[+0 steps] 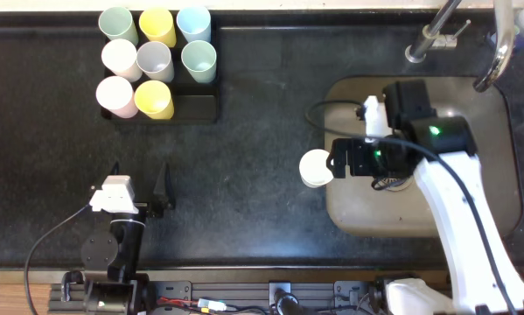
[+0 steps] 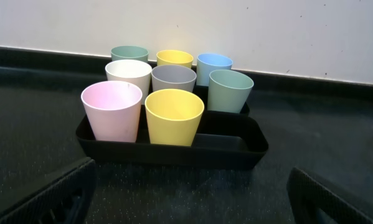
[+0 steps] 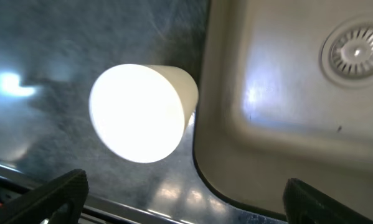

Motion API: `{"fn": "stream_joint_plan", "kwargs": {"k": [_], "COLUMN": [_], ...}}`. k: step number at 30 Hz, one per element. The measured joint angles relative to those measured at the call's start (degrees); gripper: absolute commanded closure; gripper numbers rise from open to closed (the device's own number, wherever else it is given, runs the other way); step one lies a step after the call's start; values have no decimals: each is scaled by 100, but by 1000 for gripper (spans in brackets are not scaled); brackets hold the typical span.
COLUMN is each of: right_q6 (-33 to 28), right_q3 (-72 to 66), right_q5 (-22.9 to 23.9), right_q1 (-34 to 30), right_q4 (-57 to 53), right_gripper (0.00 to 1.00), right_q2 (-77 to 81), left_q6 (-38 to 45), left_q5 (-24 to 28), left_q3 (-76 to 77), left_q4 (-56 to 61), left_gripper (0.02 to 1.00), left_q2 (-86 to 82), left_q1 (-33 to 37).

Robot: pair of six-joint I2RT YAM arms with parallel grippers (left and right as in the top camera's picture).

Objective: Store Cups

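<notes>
Top view: white cup (image 1: pixel 316 168) on table (image 1: pixel 244 201), 3 o'clock, beside sink (image 1: pixel 375 219). Right tool (image 1: pixel 333 162) spread wide, empty. Left tool (image 1: pixel 139 179) likewise; cup tray (image 1: pixel 196 109) at 11 o'clock.

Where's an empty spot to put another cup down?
One tray corner is free, beside the front yellow cup and the teal cup. The counter between tray and sink is bare, except a white cup by the sink. The rest of the tray is packed.
</notes>
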Motion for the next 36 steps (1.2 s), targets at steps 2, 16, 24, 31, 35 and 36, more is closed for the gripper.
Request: {"fn": "stream_joint_plan", "kwargs": {"k": [2,16,24,31,35,36], "right_q6": [-20,20,4,31,48,61], "right_q3": [0,0,4,7,15,17], "right_q5": [50,671,772,837,820,822], "right_q1": [17,540,673,758,868,883], "right_q4": [-7,136,343,417,463,479], "right_gripper": [3,71,437,844,958,958], "right_q2": [221,1019,1390,1443,1447,1447], "left_q6": [0,0,0,0,0,-2], "left_q5": [-2,0,0,0,0,0], "left_q3": [0,0,0,0,0,0], "left_q4": [-2,-2,0,-2,-2,-2], "left_gripper": [18,18,18,18,18,18], "left_q2": [0,0,0,0,0,0], "left_q1": [0,0,0,0,0,0]}}
